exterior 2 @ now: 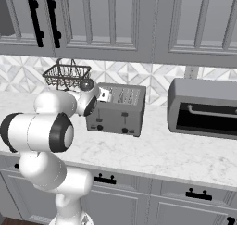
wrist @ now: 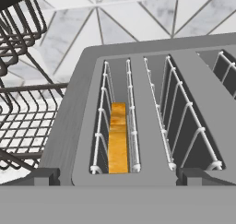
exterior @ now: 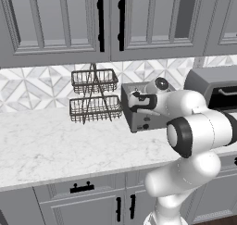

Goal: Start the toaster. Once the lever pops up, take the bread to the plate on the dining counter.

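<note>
The grey toaster (exterior 2: 119,109) stands on the marble worktop against the tiled wall, and the arm partly covers it in the left base view (exterior: 134,117). My gripper (wrist: 118,177) hovers open just above the toaster's top (wrist: 147,66), its two tips spread either side of the slots. The orange-yellow bread (wrist: 118,142) sits deep in the left-hand slot, directly ahead of the gripper. The neighbouring slot is empty. A small dark lever (exterior 2: 124,114) shows on the toaster's front face above the round knobs. The plate and the dining counter are out of view.
A two-tier dark wire basket rack (exterior: 94,96) stands close to the toaster's left side (wrist: 18,121). A larger grey microwave (exterior 2: 203,108) sits to its right. Upper cabinets (exterior: 69,20) hang overhead. The worktop (exterior: 55,145) stretches open to the left and front.
</note>
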Tool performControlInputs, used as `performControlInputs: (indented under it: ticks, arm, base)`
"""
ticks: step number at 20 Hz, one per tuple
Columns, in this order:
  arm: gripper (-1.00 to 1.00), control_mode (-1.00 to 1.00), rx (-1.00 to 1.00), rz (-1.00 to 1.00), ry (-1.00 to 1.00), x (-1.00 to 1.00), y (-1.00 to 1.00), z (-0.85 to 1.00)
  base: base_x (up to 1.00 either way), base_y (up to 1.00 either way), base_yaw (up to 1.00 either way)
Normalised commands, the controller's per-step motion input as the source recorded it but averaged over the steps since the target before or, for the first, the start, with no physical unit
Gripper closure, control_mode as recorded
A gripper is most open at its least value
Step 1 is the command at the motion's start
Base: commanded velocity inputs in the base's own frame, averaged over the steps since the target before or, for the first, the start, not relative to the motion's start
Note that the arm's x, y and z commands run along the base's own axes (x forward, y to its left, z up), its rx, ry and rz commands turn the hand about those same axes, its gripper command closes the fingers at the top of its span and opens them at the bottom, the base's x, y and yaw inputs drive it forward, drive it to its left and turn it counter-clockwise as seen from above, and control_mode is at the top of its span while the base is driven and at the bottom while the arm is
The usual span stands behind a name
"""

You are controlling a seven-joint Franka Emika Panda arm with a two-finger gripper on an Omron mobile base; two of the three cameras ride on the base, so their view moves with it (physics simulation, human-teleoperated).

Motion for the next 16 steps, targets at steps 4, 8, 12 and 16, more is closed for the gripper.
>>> performControlInputs:
  ticks: [4, 8, 12, 16]
  arm:
    - [-1.00, -1.00, 0.00, 0.00, 0.00, 0.00, 0.00, 0.00]
    - [-1.00, -1.00, 0.00, 0.00, 0.00, 0.00, 0.00, 0.00]
    - [-1.00, -1.00, 0.00, 0.00, 0.00, 0.00, 0.00, 0.00]
    - [-1.00, -1.00, 0.00, 0.00, 0.00, 0.00, 0.00, 0.00]
  base:
    - [0.00, 0.00, 0.00]
    - [0.00, 0.00, 0.00]
    - [0.00, 0.00, 0.00]
    - [0.00, 0.00, 0.00]
